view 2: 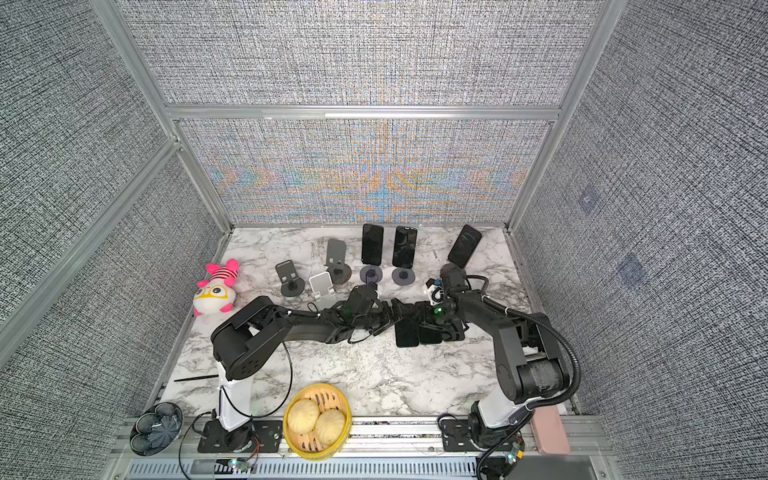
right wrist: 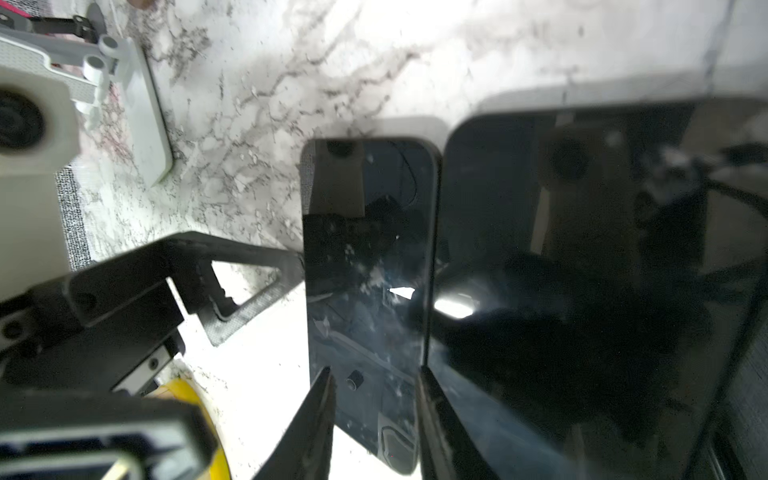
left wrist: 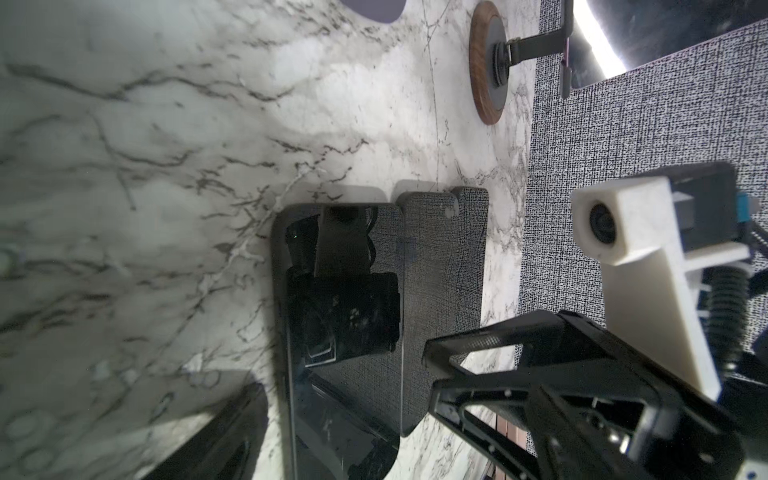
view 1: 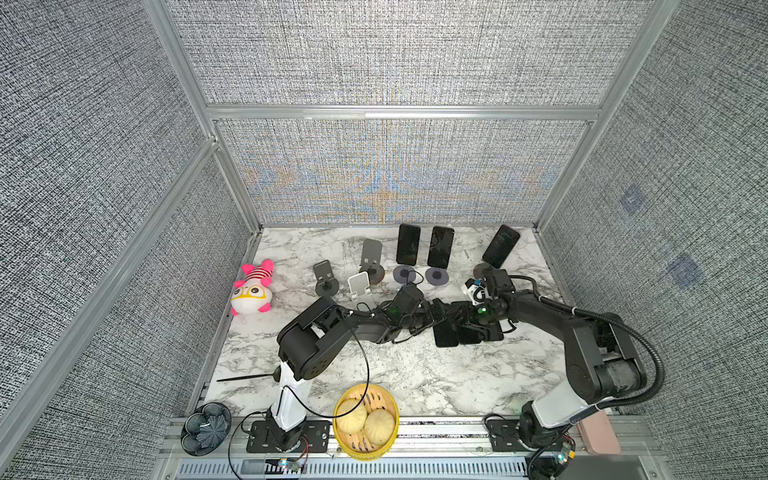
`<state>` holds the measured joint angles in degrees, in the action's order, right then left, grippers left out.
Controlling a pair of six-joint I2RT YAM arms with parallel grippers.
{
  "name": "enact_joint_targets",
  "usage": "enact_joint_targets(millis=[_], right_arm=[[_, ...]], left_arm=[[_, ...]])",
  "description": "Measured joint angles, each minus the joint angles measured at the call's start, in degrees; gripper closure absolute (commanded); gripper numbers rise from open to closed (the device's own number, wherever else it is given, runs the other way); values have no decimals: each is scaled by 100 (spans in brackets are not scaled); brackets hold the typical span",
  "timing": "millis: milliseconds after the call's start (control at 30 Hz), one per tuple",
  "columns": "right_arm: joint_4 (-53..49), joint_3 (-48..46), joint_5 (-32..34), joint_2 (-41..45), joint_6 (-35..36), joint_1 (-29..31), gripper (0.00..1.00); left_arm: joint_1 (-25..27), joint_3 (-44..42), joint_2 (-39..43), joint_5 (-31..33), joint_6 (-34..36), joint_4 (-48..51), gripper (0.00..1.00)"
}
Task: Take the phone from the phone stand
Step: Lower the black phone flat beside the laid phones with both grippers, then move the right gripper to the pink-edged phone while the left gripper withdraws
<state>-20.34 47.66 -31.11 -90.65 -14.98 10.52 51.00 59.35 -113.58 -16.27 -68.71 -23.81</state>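
Finds the right gripper (right wrist: pixel 374 370) part open over a phone (right wrist: pixel 365 249), its fingertips above the face near one end. Places that phone flat or nearly flat at table level, glossy face up, off any stand. Takes it to be resting on the table (view 1: pixel 374 365). Notes a neighbouring phone (right wrist: pixel 582 208) just beside it, edge to edge, lying flat. Finds the left gripper (view 1: pixel 435 315) spread wide and empty, one of its fingers (right wrist: pixel 249 254) right at that phone's outer long edge. Cannot confirm contact there. Further out, in both top views, records three standing phones (view 1: pixel 440 248) upright on stands along the back, and three empty stands (view 1: pixel 371 252) to their left. Judges this phone's removal done.

Handling assessment: rigid slab, fairly heavy for its bulk, glossy glass face. Hence slippery, and prone to scratching or cracking against the marble or its neighbour. Recommends a hold across the two long edges, about mid-length, never on the glass faces. Recommends lowering flat before opening, avoiding any slide into the adjacent phone. For the upright ones, advises lifting up and clear of the stand's lip before drawing away.
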Motion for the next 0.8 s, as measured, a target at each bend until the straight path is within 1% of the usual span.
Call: enact_joint_targets(millis=[200, 333, 500, 633, 800], right_arm=[[-127, 7, 389, 671, -72, -37, 65], [-435, 138, 564, 1130, 15, -275, 62], [-907, 555, 763, 1585, 212, -833, 54], [-1073, 905, 774, 1652, 343, -1386, 53], [-1088, 1473, 492, 1399, 520, -2243, 54]], left_arm=[[-7, 238, 407, 173, 420, 586, 1], [-7, 603, 658, 280, 905, 1187, 1], [-24, 1215, 988, 415, 1757, 2133, 1], [-181, 1751, 1228, 374, 2369, 2938, 2], [-717, 2218, 1572, -46, 2922, 3906, 1]])
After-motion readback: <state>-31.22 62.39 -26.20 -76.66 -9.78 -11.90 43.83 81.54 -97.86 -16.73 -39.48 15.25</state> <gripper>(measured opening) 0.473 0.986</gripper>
